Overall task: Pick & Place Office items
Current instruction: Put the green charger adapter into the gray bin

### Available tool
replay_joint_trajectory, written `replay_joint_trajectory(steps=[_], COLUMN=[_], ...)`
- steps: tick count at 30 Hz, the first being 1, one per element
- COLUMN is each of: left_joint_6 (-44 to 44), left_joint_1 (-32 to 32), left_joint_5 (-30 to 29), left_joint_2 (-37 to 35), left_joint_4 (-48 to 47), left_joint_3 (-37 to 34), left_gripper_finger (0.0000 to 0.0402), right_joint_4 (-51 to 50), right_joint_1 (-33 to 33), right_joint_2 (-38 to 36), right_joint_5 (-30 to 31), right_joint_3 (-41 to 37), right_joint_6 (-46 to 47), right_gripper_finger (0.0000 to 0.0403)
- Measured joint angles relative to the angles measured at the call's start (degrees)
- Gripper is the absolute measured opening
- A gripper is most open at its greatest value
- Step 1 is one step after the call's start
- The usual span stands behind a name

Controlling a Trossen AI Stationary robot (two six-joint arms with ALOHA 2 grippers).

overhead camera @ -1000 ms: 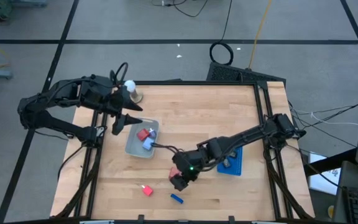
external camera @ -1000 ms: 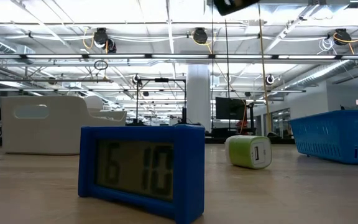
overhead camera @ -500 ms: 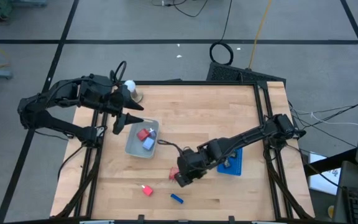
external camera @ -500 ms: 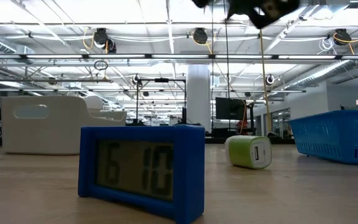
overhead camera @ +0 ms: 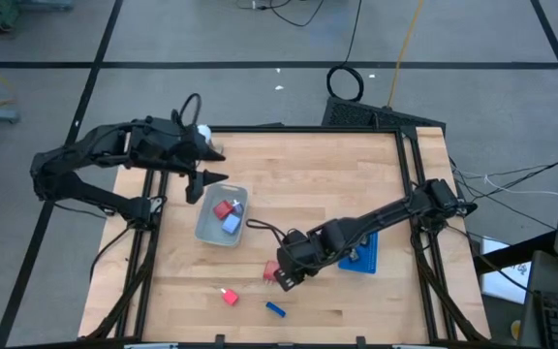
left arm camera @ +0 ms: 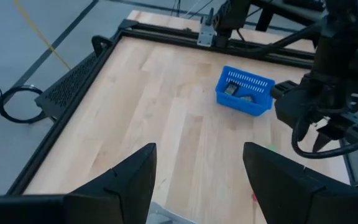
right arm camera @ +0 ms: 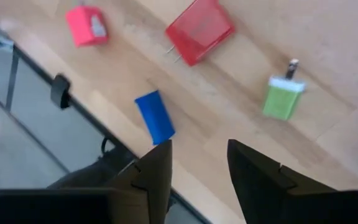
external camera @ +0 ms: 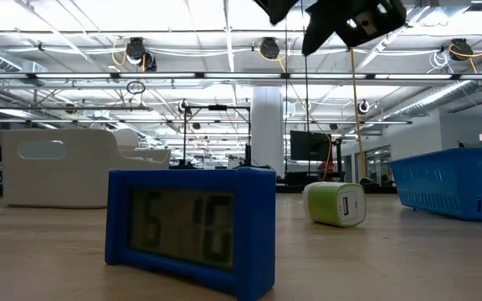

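the right wrist view shows what the high view barely resolves: a green plug [right arm camera: 283, 97], a red plug [right arm camera: 200, 30], a blue block [right arm camera: 154, 117] and a pink block [right arm camera: 87, 26] on the wooden surface [right arm camera: 328, 37] near the right claw [right arm camera: 197, 171], open and empty. the left claw [left arm camera: 197, 177], also open, hovers beside the grey tray [overhead camera: 209, 231]. the low view adds a blue clock [external camera: 191, 230], perhaps near the surface edge, in a ceiling-lit room.
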Motion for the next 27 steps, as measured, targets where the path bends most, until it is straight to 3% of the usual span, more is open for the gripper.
replay_joint_trajectory(steps=[16,19,24,27], left_joint_6=[-0.02,-0.04,-0.04,-0.07], left_joint_1=[0.0,0.0,0.0,0.0], left_joint_5=[0.02,0.0,0.02,0.02], left_joint_2=[1.53,1.68,2.01,2.05], left_joint_4=[0.19,0.52,0.47,0.5], left_joint_3=[-0.03,0.05,-0.03,0.03], left_gripper_finger=[0.0244,0.0244,0.0244,0.0244], right_joint_4=[3.0,1.1,-16.45,-19.76], right_joint_1=[0.01,1.06,1.51,1.39], right_joint_2=[0.05,4.06,12.26,13.98], right_joint_5=[4.75,4.63,6.41,5.77], right_joint_3=[0.81,7.26,20.06,22.82], right_joint_6=[2.06,3.22,0.6,-0.62], right_gripper_finger=[0.0099,0.009,0.0077,0.0074])
